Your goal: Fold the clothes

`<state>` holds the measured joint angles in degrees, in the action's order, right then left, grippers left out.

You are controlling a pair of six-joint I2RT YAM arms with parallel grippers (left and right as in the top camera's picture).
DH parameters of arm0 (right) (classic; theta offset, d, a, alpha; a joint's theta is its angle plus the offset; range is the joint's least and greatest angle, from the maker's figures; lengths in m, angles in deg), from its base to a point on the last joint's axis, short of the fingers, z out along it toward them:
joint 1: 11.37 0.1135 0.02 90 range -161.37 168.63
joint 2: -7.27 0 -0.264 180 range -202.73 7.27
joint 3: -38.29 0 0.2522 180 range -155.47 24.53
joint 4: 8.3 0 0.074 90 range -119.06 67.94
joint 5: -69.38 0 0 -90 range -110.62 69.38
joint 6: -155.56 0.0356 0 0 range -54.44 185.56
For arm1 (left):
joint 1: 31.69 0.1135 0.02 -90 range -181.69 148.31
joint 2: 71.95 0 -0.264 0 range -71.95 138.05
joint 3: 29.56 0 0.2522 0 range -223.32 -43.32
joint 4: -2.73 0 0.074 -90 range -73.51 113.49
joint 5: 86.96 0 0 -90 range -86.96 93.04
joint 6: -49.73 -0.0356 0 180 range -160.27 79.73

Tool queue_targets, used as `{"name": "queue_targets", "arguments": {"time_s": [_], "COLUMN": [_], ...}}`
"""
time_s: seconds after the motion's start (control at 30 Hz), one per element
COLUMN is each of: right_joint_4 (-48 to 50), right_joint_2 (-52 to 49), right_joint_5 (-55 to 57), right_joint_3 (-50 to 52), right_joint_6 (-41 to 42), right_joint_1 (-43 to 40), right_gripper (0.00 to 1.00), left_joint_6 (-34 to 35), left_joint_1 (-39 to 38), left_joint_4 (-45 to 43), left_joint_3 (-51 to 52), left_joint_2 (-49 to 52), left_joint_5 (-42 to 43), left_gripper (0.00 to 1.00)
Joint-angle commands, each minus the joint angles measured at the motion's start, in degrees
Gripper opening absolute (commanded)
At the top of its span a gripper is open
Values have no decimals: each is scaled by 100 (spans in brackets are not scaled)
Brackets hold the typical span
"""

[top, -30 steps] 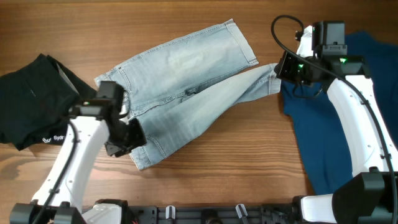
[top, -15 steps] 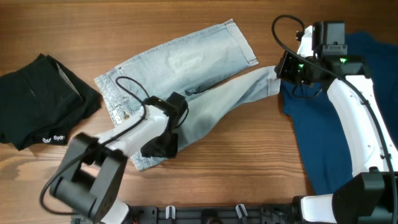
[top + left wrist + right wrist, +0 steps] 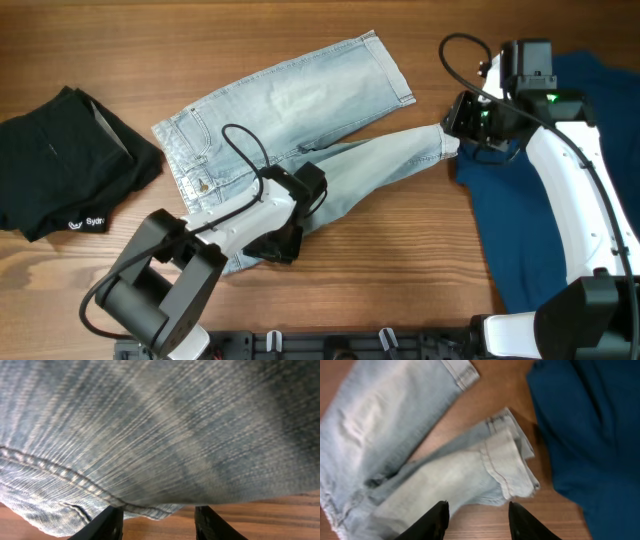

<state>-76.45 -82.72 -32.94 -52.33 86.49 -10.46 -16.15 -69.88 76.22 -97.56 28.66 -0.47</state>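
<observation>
**Jeans**: pale faded denim, laid flat at the centre of the table. The waistband is turned toward the left. Both legs run out to the right, splayed in a V. The upper leg ends near the far edge and the lower one ends at the lower leg hem. The long axis runs from waistband to hems, tilted slightly away. No fold is made yet.

**Left gripper**: set at the near edge of the jeans, on the thigh of the lower leg. The jaws are partly open and nothing is held.

**Right gripper**: just beside the lower leg hem, on its right. The jaws are parted and empty.

**Dark-blue garment**: at the right, under the right arm, just beside the hem.

**Black garment**: at the far left, well apart from the jeans.

**Governing relation**: the lower leg hem lies straight ahead of the right jaws, so the right arm is judged the nearer for closing the V. The left arm is nearer the thigh and waistband.

**Views compared**:
- In the overhead view the whole layout is given, but the jaw gaps are hidden by the gripper bodies.
- In the left wrist view the left gripper is seen with a stitched seam and the denim edge dipping between its parted jaws, against bare wood.
- In the right wrist view the right gripper is seen short of the hem, which is rumpled and doubled over.
</observation>
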Motion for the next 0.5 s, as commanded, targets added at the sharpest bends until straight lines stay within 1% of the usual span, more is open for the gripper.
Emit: {"name": "queue_targets", "arguments": {"time_s": [0.0, 0.1, 0.13, 0.17, 0.2, 0.27, 0.37, 0.4, 0.47], "right_joint_4": [-28, -52, -81, -94, -90, -168, -358, -385, -444], "right_joint_2": [-212, -415, -433, -435, -435, -433, -431, -431, -431], "right_joint_5": [179, 201, 201, 201, 199, 177, 173, 76, -114], "right_joint_3": [417, 514, 514, 514, 514, 514, 514, 514, 514], "right_joint_6": [17, -48, -66, -68, -107, -127, -175, -306, -387], "right_joint_1": [-24, -26, -26, -26, -44, -199, -507, -595, -743], "right_gripper": [48, 48, 47, 47, 47, 47, 47, 47, 47], "left_joint_6": [372, 1032, 1257, 1349, 1598, 2662, 3574, 3799, 4221], "left_joint_1": [251, 741, 911, 1027, 1097, 1147, 1147, 1147, 1152], "left_joint_4": [144, 509, 577, 592, 640, 881, 1200, 1263, 1281], "left_joint_3": [-22, -22, -20, -7, 11, 271, 581, 629, 680], "left_joint_2": [-575, -1106, -1211, -1263, -1276, -1276, -1283, -1290, -1298], "left_joint_5": [0, 7, 138, 328, 415, 544, 544, 553, 522], "left_gripper": [46, 50, 50, 49, 47, 46, 42, 42, 47]}}
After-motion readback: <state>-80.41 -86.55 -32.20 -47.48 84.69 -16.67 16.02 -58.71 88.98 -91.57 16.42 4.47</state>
